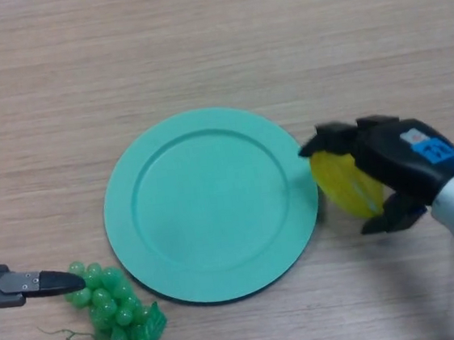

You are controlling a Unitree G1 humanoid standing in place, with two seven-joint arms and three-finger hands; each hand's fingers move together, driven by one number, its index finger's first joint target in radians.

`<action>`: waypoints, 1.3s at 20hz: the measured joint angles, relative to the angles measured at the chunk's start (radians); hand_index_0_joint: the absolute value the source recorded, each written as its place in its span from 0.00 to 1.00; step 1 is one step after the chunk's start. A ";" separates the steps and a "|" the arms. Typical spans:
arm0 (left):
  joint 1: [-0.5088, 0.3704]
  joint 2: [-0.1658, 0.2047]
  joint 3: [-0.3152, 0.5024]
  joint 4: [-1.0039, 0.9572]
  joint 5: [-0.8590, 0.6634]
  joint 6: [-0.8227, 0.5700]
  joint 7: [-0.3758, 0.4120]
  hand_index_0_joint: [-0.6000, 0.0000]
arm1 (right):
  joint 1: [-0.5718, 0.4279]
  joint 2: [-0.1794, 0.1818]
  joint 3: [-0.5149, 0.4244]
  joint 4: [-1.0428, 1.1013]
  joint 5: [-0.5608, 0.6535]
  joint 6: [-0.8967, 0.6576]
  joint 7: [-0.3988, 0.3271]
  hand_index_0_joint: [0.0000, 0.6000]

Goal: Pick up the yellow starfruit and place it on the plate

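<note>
While clasped around the yellow starfruit [346, 183], right robot hand [388, 161] beside plate [211, 204], left robot hand [28, 283] flat, relaxed.

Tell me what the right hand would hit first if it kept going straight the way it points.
The right hand, shut on the starfruit, points toward the view's left; the plate rim comes first, unless the hand is held above it; height is unclear.

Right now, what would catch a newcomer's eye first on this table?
Probably the big teal plate in the middle of the wooden table, with nothing on it. Just right of its rim, the right hand is closed around the yellow starfruit. At lower left, a bunch of green grapes lies beside the plate, with the left hand at the edge.
</note>
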 measured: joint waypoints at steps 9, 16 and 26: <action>-0.003 0.007 0.001 0.016 0.000 0.000 0.023 1.00 | -0.102 0.073 0.048 -0.061 0.019 -0.033 -0.071 1.00; 0.003 0.004 0.007 -0.027 -0.003 0.000 0.035 1.00 | -0.140 0.117 0.321 -0.011 0.035 -0.034 -0.165 1.00; 0.009 -0.007 0.040 -0.041 -0.035 -0.008 0.045 1.00 | -0.076 0.103 0.498 -0.057 0.189 0.336 -0.022 0.00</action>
